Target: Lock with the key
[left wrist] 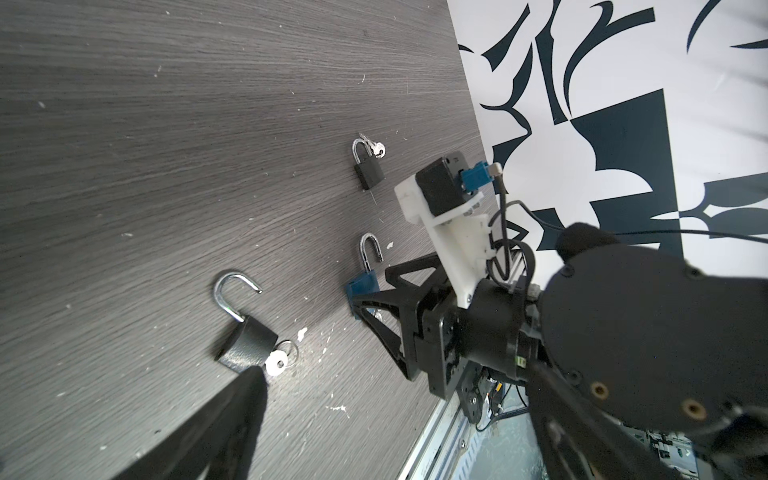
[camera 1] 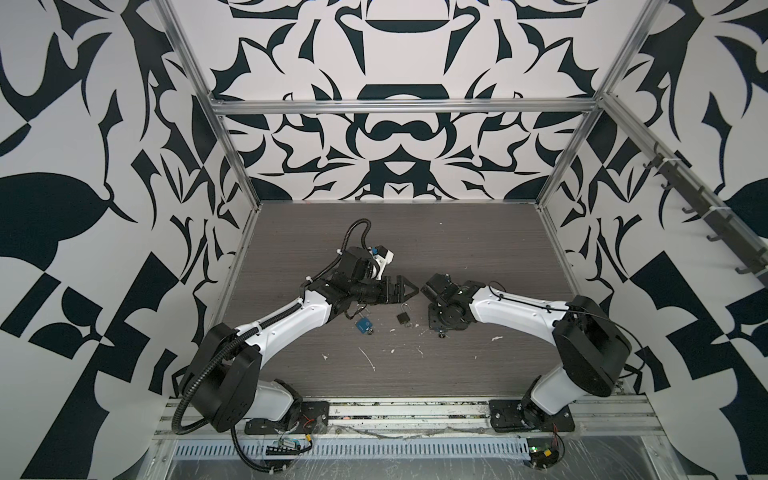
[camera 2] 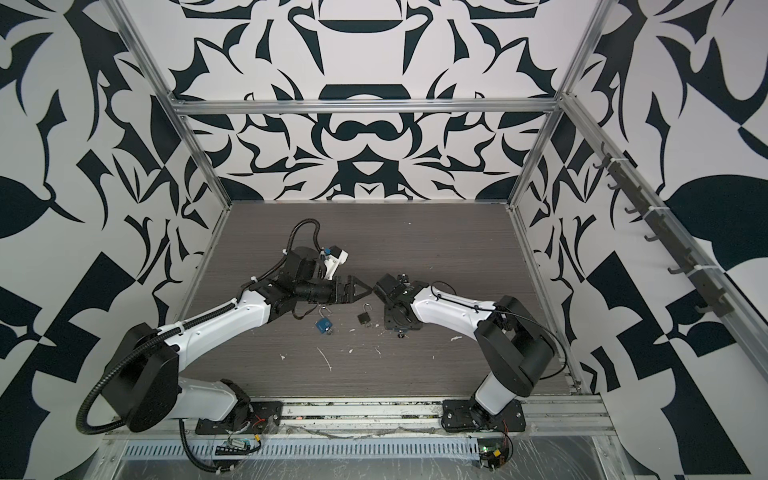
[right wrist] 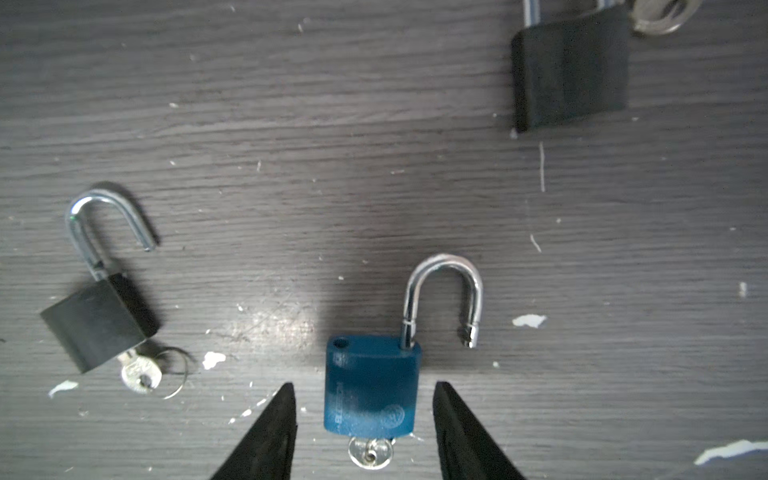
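Top views — blue padlock (camera 1: pixel 363 325) lies flat on worktop (camera 1: pixel 415 241), black padlock (camera 1: pixel 402 318) just beside; left tool (camera 1: pixel 409 289) hangs clear of both. Left wrist: its fingers (left wrist: pixel 232 424) spread wide, empty. Right wrist: right tool (right wrist: pixel 363 383) apart, flanking the blue body, not touching; shackle (right wrist: pixel 442 259) swung open, key (right wrist: pixel 370 453) seated. Likely small, dense, rigid, slick paint — grip the flat flanks, not the shackle.

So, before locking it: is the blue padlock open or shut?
Open: the shackle of the blue padlock has its free end out of the body, away from its hole.
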You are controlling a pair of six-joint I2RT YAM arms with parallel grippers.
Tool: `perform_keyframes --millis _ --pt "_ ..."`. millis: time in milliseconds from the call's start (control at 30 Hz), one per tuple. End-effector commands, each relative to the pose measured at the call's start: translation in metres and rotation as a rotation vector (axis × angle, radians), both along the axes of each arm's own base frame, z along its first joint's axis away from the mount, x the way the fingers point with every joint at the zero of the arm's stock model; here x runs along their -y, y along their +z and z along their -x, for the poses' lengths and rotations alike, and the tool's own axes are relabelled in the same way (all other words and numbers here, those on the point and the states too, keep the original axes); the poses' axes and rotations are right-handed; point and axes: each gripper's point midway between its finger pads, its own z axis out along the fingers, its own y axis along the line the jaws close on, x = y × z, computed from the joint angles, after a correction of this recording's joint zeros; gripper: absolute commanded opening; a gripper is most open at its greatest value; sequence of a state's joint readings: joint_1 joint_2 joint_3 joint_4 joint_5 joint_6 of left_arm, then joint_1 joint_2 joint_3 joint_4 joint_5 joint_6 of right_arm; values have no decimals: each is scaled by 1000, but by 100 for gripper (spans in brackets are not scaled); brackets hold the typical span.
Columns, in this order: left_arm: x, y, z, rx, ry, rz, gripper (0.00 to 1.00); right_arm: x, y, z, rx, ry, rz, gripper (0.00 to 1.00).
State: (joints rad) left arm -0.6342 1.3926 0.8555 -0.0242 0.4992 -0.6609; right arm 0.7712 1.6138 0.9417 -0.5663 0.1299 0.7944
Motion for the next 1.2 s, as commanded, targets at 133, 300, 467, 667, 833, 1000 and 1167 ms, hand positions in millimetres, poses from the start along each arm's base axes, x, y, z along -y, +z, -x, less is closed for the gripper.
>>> perform_keyframes --millis 133,300,467,667,833,1000,1167 --pt "-4 3 6 13 -11 3 99 -1 4 -7 14 -17 2 54" --pt "-6 0 9 10 -10 5 99 -1 -1 -3 4 -24 -16 52" --pt "-8 -4 12 -2 -9 4 100 3 -4 2 -6 -39 -11 49" --pt "-9 -8 13 -8 -3 10 100 9 -9 8 -22 -46 7 47" --pt "-9 -11 14 -17 -1 12 100 11 -10 10 -25 -52 10 45" --pt "-10 -14 16 -17 -7 9 100 15 -15 14 -38 -56 18 44" --pt "-10 -16 18 -13 -12 17 99 20 -18 18 -51 -54 41 39"
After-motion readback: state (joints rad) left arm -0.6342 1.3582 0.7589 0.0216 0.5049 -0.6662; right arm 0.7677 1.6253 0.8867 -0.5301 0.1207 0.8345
